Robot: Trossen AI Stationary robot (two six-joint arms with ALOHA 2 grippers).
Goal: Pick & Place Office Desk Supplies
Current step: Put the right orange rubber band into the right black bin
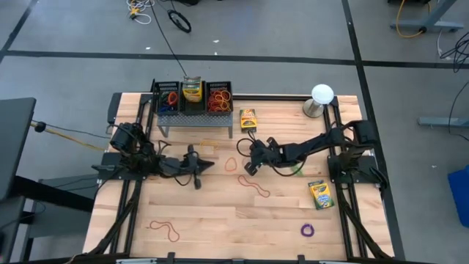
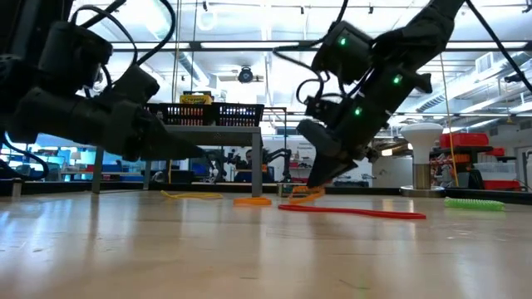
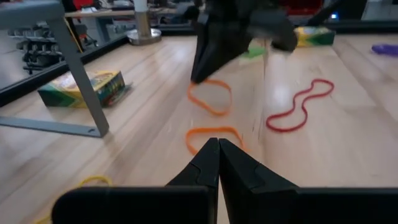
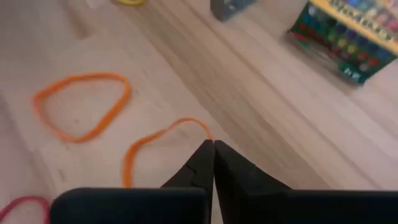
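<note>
Two orange rubber-band loops lie flat mid-table. My right gripper [image 1: 246, 169] points down, shut at the edge of one orange rubber band [image 4: 163, 142], which also shows in the left wrist view [image 3: 211, 98]. My left gripper [image 1: 211, 163] is shut and hovers above the wood beside the other orange loop [image 3: 214, 132], touching nothing. A red band [image 1: 253, 185], a purple band [image 1: 307, 230], a green band [image 1: 295, 169] and a reddish band [image 1: 165, 230] lie flat. One crayon box [image 1: 248, 119] sits by the rack, another [image 1: 319, 195] lies near the right edge. My right gripper pinches the orange rubber band at one end of the loop [image 4: 200, 129], between its two fingertips. The fingers [image 2: 320, 178] slant down from the table's right side. The rest of the loop [image 4: 127, 163] lies slack on the table. The fingertips hide the exact place of contact.
A black wire rack [image 1: 192, 110] on legs stands at the far edge, its bins holding bands and a crayon box. A white ball on a metal base [image 1: 321, 95] stands at the far right. A yellow band [image 1: 209, 143] lies by the rack's legs. Bare wood [image 1: 234, 227] lies near.
</note>
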